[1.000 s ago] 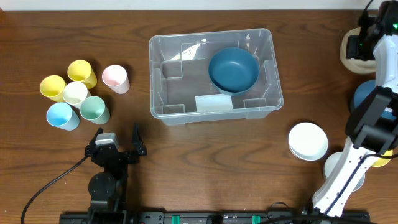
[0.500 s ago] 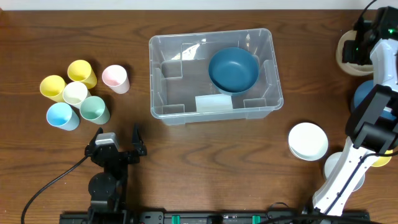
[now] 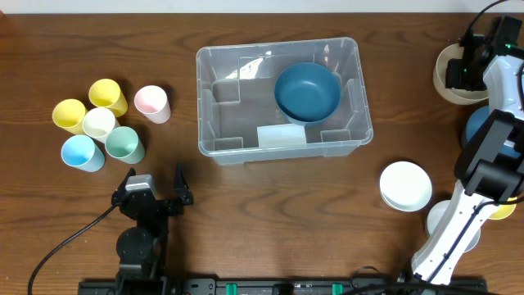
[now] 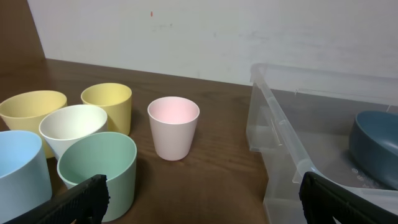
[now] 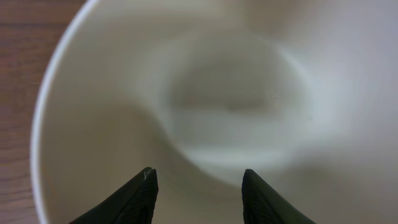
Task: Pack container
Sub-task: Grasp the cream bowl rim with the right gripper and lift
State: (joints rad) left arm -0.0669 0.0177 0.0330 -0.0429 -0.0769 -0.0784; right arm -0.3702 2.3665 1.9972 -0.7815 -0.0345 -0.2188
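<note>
The clear plastic container (image 3: 214,123) stands at the table's middle and holds a dark blue bowl (image 3: 307,90). It also shows in the left wrist view (image 4: 283,140), with the blue bowl (image 4: 376,140) inside. My right gripper (image 3: 460,72) hangs at the far right over a cream bowl (image 3: 444,82). In the right wrist view its jaws (image 5: 198,177) stand apart over the bowl's inside (image 5: 230,93), holding nothing. My left gripper (image 3: 155,190) rests open and empty near the front edge, left of the container.
Several cups stand at the left: two yellow (image 3: 107,94), white (image 3: 99,121), green (image 3: 124,142), light blue (image 3: 82,152), pink (image 3: 152,103). A white bowl (image 3: 405,184), a blue bowl (image 3: 477,124) and other dishes lie at the right under the right arm.
My right gripper has moved a little left and toward the front over the cream bowl, and the bowl now shows further left. The left arm has not moved.
</note>
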